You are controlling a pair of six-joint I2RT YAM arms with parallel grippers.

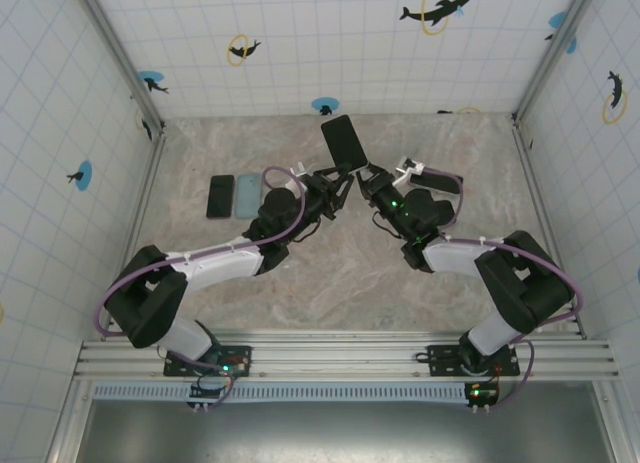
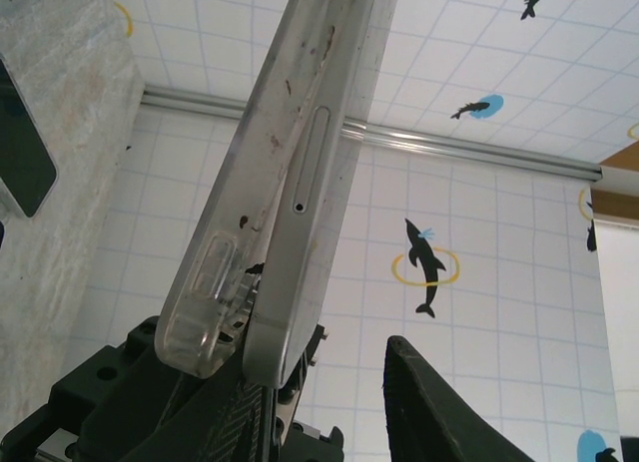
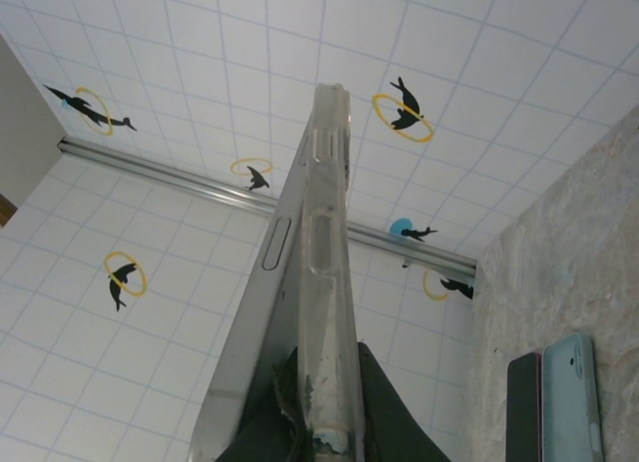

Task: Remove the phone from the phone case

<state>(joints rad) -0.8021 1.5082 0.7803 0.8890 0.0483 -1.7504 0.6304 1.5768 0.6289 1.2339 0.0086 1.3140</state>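
Left arm [image 1: 210, 268] and right arm [image 1: 470, 253] are both folded inward, with the wrists converging just below the phone case [image 1: 343, 140]. Right gripper [image 1: 368, 178]: jaws clamped on the case's lower end. Left gripper [image 1: 340, 183]: jaws straddle the same end, one finger against it and the other finger [image 2: 429, 412] standing clear.

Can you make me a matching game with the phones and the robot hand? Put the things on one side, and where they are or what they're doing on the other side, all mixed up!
Things:
1. clear case
2. black phone
3. light blue phone
4. right gripper

Where or how:
A. flat on the table, nearest the left wall
B. pinching, jaws shut
C. held up in the air
D. flat on the table, just right of the black one

Pairs: 1-C, 2-A, 3-D, 4-B.
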